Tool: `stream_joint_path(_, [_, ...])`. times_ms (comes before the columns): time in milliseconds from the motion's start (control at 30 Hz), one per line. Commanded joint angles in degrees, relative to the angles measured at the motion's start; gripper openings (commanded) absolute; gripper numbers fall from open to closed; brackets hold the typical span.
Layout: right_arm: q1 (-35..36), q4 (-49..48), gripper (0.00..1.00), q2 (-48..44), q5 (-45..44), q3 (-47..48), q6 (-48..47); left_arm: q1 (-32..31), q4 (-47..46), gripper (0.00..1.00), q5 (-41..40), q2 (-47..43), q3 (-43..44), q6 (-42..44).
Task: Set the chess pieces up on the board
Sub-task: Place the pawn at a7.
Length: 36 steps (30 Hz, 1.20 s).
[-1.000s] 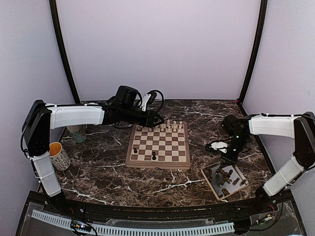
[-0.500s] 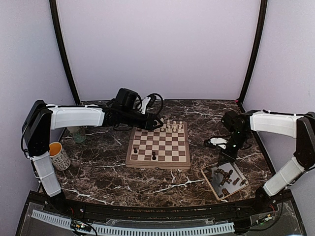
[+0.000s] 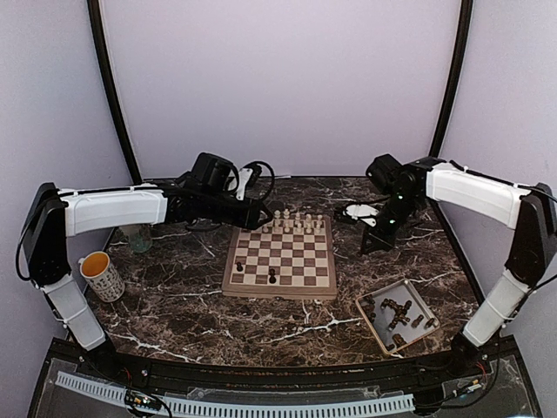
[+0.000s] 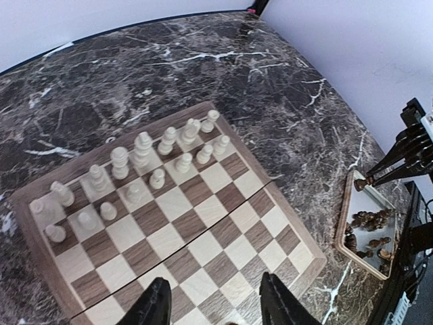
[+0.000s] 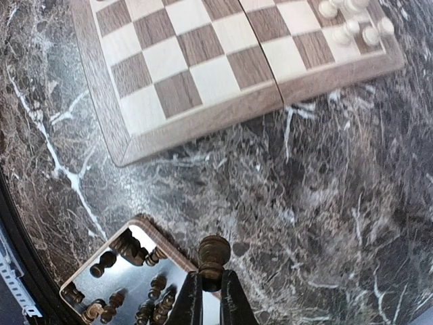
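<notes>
The board [image 3: 278, 293] lies mid-table, with pale chessmen [image 3: 296, 222] in its far rows and two dark chess pieces [image 3: 239, 266] near its front. My right gripper [image 5: 210, 288] is shut on one dark piece [image 5: 214, 256], held in the air above the marble between the board [image 5: 189, 61] and the tray. From above, that gripper [image 3: 365, 246] hangs off the board's right side. My left gripper [image 4: 213, 291] is open and empty above the board [image 4: 203, 217], near its far left corner [image 3: 265, 212]. The left wrist view also catches the held piece [image 4: 360, 183].
A shallow tray [image 3: 365, 305] at the front right holds several dark chessmen [image 3: 398, 315]. A mug [image 3: 104, 277] and a glass [image 3: 137, 235] stand at the left. Black frame poles rise at both back corners.
My right gripper has risen from the tray with a dark piece and swung back toward the board's far right side. My left arm has drawn back a little to the left.
</notes>
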<state>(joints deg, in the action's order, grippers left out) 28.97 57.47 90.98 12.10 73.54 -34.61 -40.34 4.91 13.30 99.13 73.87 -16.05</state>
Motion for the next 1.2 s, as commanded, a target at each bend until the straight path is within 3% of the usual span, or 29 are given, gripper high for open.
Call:
stream_joint_path(0, [4.8, 2.0, 0.04, 5.7, -1.8, 7.6, 0.2, 1.0, 5.0, 0.48, -9.2, -7.2, -4.2, 0.6])
stream_joint_path(400, [14.9, 9.5, 0.04, 22.8, -2.3, 25.2, -2.1, 2.6, 6.2, 0.49, -13.5, -15.1, -11.7, 0.6])
stream_joint_path(1167, [16.3, 5.9, 0.07, 27.5, -7.1, 24.0, -0.3, 2.9, 7.1, 0.5, -12.0, -14.2, -11.4, 0.8])
